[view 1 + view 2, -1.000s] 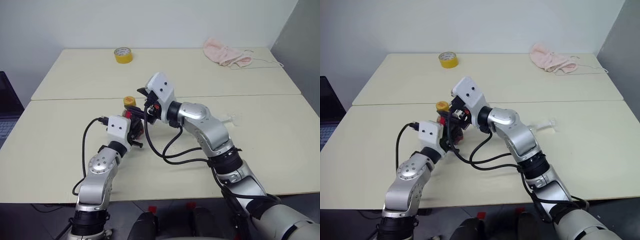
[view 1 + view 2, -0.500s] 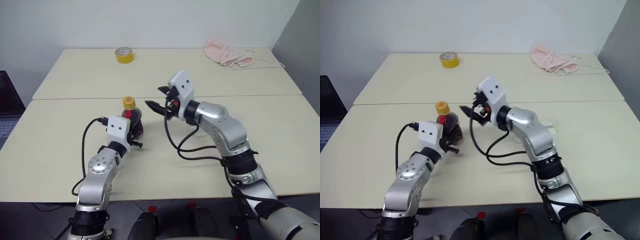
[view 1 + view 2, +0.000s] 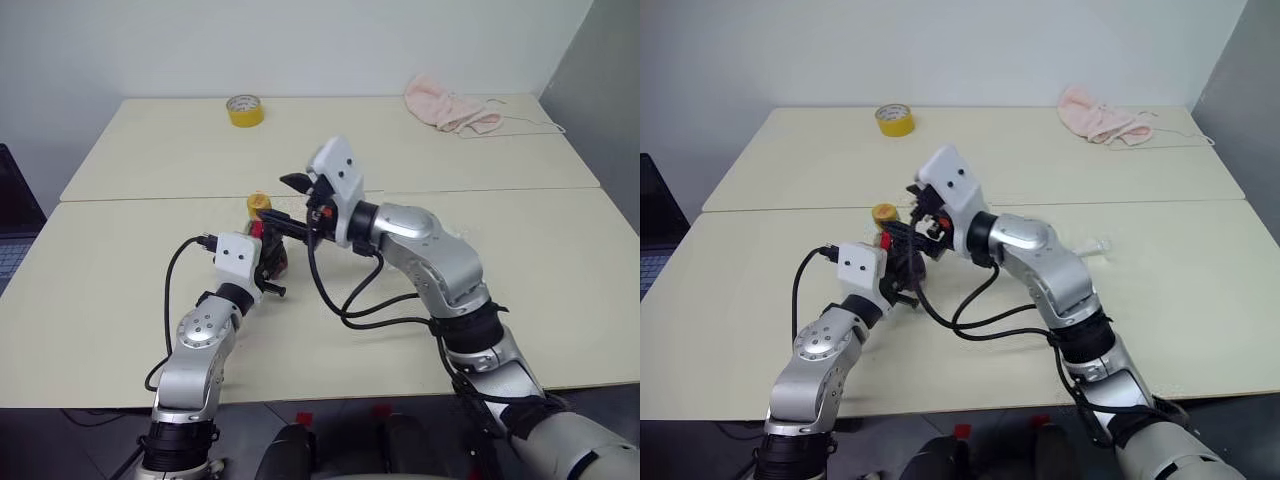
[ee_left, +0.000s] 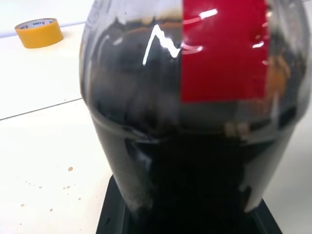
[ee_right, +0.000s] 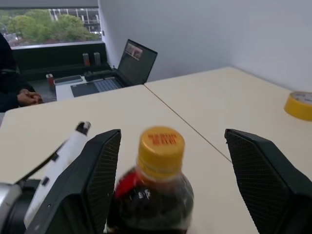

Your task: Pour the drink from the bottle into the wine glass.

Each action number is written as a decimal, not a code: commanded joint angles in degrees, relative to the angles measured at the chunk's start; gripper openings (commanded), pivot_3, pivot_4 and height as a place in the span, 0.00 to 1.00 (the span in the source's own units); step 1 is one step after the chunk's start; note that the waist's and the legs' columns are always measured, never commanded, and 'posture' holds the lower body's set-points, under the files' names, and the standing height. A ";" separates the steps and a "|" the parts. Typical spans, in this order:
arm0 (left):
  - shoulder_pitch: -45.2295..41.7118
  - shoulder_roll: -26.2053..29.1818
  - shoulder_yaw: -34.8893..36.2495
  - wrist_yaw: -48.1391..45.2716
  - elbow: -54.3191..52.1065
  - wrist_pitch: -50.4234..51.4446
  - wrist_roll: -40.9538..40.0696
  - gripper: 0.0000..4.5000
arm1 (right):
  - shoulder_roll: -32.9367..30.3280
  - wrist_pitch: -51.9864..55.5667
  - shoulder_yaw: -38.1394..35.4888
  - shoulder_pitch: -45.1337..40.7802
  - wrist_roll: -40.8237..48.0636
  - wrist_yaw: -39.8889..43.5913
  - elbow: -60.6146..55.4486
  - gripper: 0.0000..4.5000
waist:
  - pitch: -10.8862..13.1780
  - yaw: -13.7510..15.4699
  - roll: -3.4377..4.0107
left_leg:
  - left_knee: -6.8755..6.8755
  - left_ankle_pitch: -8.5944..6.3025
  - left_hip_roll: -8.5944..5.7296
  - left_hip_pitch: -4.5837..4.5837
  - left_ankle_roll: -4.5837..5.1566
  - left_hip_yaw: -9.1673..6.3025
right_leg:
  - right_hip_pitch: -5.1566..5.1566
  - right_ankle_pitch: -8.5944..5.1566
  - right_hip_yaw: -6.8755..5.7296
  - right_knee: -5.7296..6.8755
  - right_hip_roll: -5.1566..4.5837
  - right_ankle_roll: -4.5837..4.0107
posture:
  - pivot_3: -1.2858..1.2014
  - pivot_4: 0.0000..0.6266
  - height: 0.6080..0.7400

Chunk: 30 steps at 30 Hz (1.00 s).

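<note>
The left tool (image 3: 268, 262) gripped the bottle (image 3: 266, 240) by its rounded body, holding it upright on the worktop (image 3: 120, 290), the dark drink (image 4: 195, 161) filling it and the yellow cap (image 5: 160, 145) on. The right tool (image 5: 168, 161) hung level at the neck, its fingers (image 5: 97, 180) spread wide on either side of the cap, not touching it. The glass (image 3: 1092, 247) lay well apart toward the robot's right. A tape roll (image 3: 245, 109) and pink cloth (image 3: 450, 107) sat at the far edge.

Pale tables (image 3: 120, 300) — white wall (image 3: 300, 40) behind, window (image 5: 48, 22) beyond.
</note>
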 commanded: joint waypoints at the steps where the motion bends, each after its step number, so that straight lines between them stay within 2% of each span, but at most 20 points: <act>1: -0.67 0.21 0.47 0.06 -2.01 -2.21 0.03 0.17 | 1.01 -2.63 0.49 -1.49 -1.16 -0.70 1.26 0.81 | 0.00 0.00 0.00 | 0.00 0.00 0.00 0.00 0.00 0.00 | 0.00 0.00 0.00 0.00 0.00 0.00 | 0.52 0.24 1.00; 23: -1.57 0.30 0.62 -0.02 -1.22 -2.38 0.09 0.17 | 0.99 -5.78 1.46 -1.26 -4.64 0.16 4.52 0.81 | 0.00 0.01 0.00 | 0.01 0.00 -0.01 -0.01 0.00 0.02 | 0.00 0.00 0.02 0.00 -0.01 0.00 | 0.52 0.24 1.00; 30: -1.38 0.23 0.60 0.07 -1.42 -2.31 0.12 0.17 | 0.72 -5.15 -0.57 -1.52 -4.03 -0.58 5.35 0.81 | 0.00 0.01 0.00 | 0.01 0.00 -0.01 -0.01 0.00 0.02 | 0.00 0.00 0.02 0.00 -0.01 0.00 | 0.52 0.24 1.00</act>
